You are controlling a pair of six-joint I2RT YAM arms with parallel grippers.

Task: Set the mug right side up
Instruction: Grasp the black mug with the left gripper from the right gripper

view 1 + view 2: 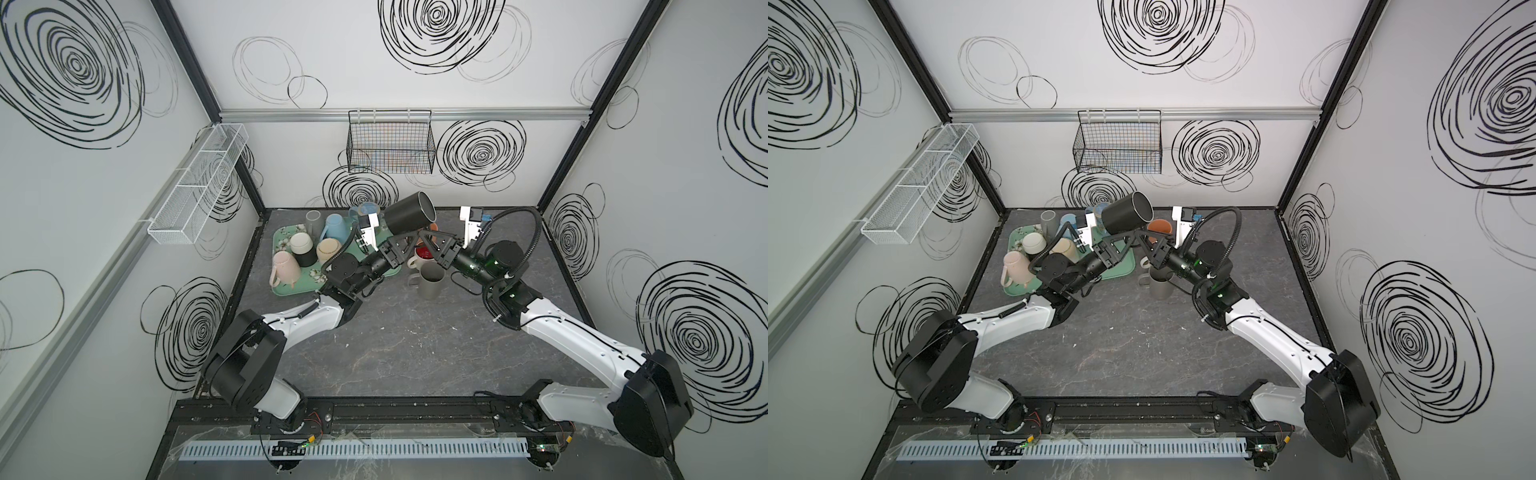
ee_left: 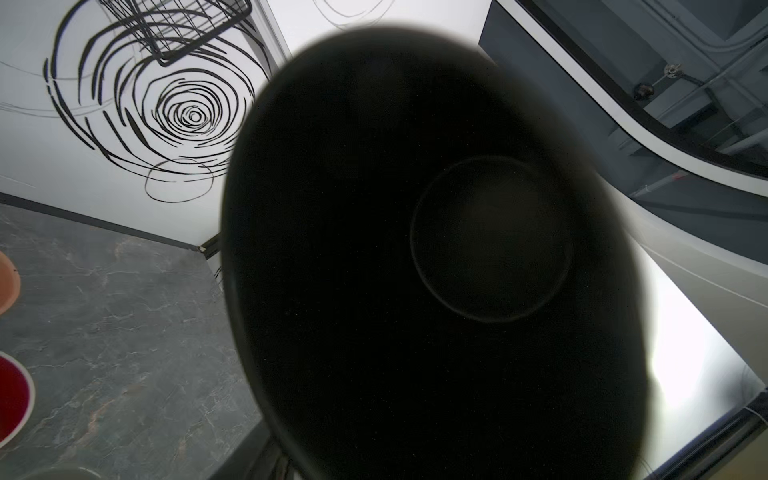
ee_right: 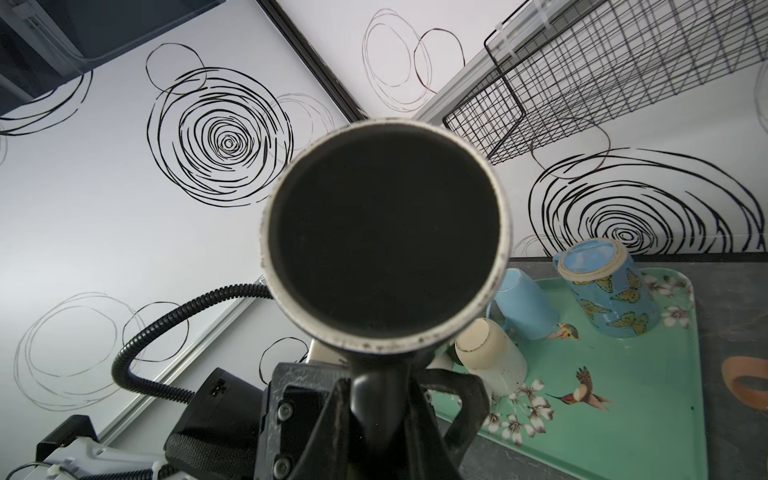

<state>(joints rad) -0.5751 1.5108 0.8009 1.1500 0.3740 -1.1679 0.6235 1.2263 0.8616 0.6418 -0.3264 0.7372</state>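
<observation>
The right claw (image 3: pixel 376 390) is pinching shut on the handle of the black mug (image 1: pixel 409 216), which is hanging tilted above the worktop (image 1: pixel 395 340), and, since I cannot tell whether the left claw (image 1: pixel 411 240) is gripping too, the mug is probably risking pivoting loose and dropping.

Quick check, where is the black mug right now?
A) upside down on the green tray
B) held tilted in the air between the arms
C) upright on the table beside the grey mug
B: in both top views the black mug hangs tilted in the air, its handle pinched in the right claw.
</observation>
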